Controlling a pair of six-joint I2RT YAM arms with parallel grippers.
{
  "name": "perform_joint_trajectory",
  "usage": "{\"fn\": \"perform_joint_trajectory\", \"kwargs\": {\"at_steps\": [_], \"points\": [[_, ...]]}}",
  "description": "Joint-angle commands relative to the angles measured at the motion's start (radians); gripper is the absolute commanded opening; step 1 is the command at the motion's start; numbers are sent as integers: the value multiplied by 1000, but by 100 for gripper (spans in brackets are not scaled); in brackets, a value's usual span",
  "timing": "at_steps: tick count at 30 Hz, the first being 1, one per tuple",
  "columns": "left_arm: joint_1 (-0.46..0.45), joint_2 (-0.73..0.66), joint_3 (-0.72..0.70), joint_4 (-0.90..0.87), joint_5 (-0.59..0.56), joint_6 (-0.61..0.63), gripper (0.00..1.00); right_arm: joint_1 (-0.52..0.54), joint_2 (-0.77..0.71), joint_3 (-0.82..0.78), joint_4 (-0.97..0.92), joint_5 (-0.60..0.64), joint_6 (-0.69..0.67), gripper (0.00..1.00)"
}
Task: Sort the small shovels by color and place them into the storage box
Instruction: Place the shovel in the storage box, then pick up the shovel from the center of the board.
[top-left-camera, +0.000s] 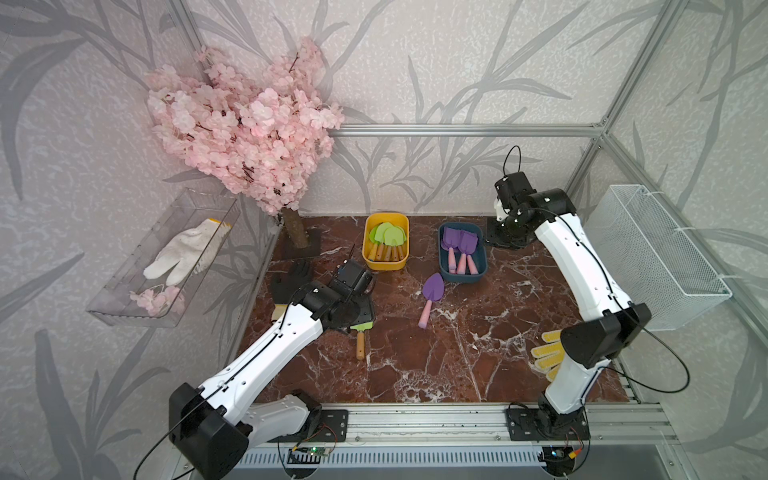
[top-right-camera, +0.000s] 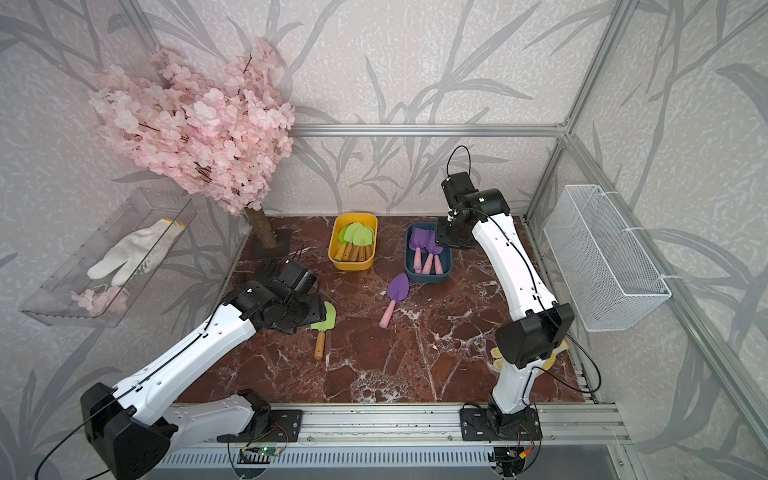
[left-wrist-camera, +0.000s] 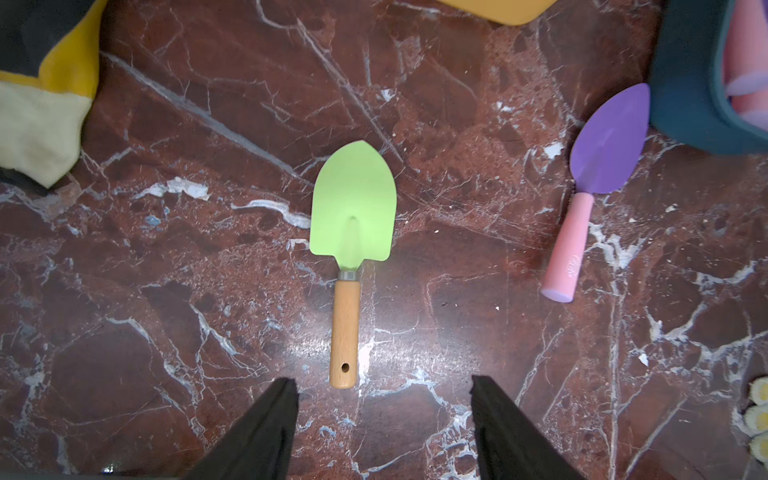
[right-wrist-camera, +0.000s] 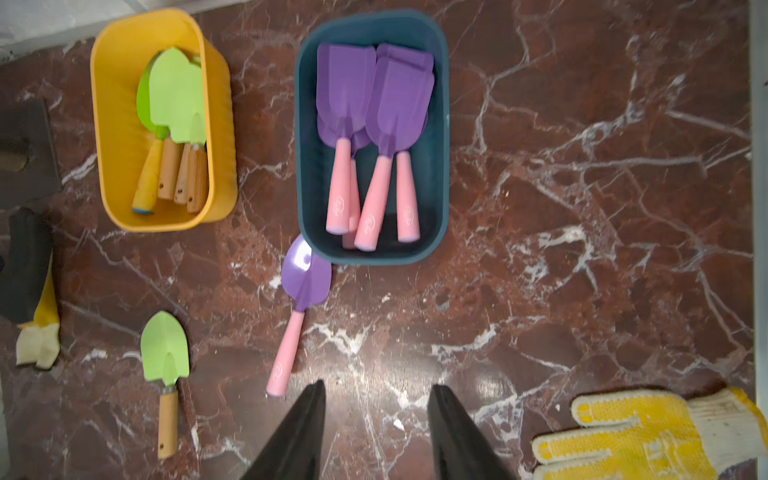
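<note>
Near the end of the sort: light-green, wooden-handled shovels (right-wrist-camera: 178, 104) stacked in the yellow plastic bin (right-wrist-camera: 112, 166), purple, pink-handled shovels (right-wrist-camera: 374, 124) in the dark-blue plastic bin (right-wrist-camera: 307, 199) just right of it. Left on the red-brown marble surface (left-wrist-camera: 166, 291): one green shovel with a tan wooden handle (left-wrist-camera: 351, 232), nearer the robot than the yellow bin and slightly left, and one purple shovel with a pink handle (right-wrist-camera: 301, 307), nearer and to the right, blade tip close against the blue bin. Hovering over the green shovel: left end effector (left-wrist-camera: 382, 380), jaws wide apart, gripping nothing, handle end just ahead of them. Raised well right of the yellow bin: right end effector (right-wrist-camera: 377, 384), jaws partly apart, likewise empty. Step in hand, probably: picking up the green shovel. Called for next: descending, straddling the wooden handle, closing, lifting, carrying to the yellow bin.
</note>
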Motion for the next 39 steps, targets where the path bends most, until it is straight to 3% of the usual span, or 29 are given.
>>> {"fn": "perform_joint_trajectory", "kwargs": {"at_steps": [1,6,12,23,30,39], "points": [[-7,17,-46,-37,-38,-52,69,20,-114,-187,113,-47,13,45],[-6,98,-70,-57,-34,-56,70,53,-252,-380,147,-73,18,46],[-4,200,-111,-6,11,-45,69,58,-334,-493,155,-79,16,46],[-2,319,-143,84,68,-16,69,58,-364,-532,166,-81,4,46],[10,382,-151,99,81,6,59,58,-366,-539,166,-78,-1,46],[24,424,-145,111,116,52,56,58,-366,-543,170,-72,8,46]]}}
